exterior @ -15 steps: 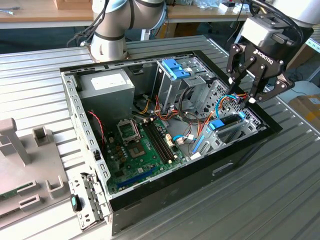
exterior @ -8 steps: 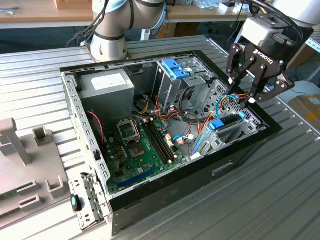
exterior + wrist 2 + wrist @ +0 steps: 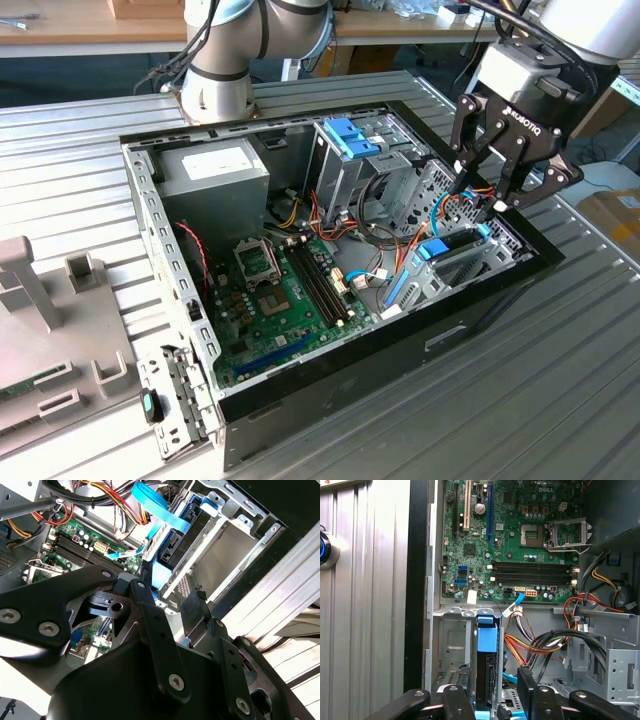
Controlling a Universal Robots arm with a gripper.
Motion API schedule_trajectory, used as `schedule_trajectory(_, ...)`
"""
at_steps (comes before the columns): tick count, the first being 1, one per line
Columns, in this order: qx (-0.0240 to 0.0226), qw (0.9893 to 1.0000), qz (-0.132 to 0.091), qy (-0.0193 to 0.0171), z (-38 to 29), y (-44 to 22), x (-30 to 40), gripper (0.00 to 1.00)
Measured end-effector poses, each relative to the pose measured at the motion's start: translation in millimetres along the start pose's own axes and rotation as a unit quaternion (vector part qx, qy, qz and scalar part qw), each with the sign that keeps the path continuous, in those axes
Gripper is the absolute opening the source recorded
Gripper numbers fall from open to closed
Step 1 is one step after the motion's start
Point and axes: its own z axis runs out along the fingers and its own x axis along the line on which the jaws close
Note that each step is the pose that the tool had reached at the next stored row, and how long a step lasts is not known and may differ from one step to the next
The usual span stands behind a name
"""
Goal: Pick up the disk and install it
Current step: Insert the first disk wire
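While the disk (image 3: 435, 249) sits edgewise in its bay (image 3: 478, 268), the gripper (image 3: 484, 200) hangs open over it, holding nothing.

Exterior view: a black-rimmed computer case (image 3: 480, 310) lies open on a ribbed metal table (image 3: 560, 400). Inside it are a grey power supply (image 3: 215, 170), a silver cage (image 3: 345, 170), a green motherboard (image 3: 290, 290) and red and orange wires (image 3: 385, 235) just beside the bay, at the exterior view's right. First wrist view: the black fingers (image 3: 457, 700) stand spread on either side of the disk (image 3: 487, 675), a dark slab capped by a bright blue plastic frame, between stamped sheet-metal walls; the wire bundle (image 3: 535, 647) crowds one side. Second wrist view: the blue frame of the disk (image 3: 161, 575) shows between the fingers (image 3: 150, 605), with a flat blue cable (image 3: 157, 502) arching above it.
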Motion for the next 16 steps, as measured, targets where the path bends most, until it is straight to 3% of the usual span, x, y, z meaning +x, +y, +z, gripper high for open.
schedule_trajectory(10, 0.0, 1.0, 0.0, -0.0001, 0.3, 0.0, 0.0, 0.5)
schedule_trajectory(11, 0.0, 1.0, -0.003, -0.0001, 0.4, -2.5, -0.4, 0.5)
schedule_trajectory(14, 0.0004, 0.9997, -0.025, 0.0001, 0.5, -3.6, -1.6, 0.5)
schedule_trajectory(15, 0.0006, 0.9991, -0.042, 0.0004, 0.5, -3.7, -1.9, 0.5)
schedule_trajectory(16, 0.0009, 0.9979, -0.065, 0.0005, 0.9, -3.7, -1.9, 0.5)
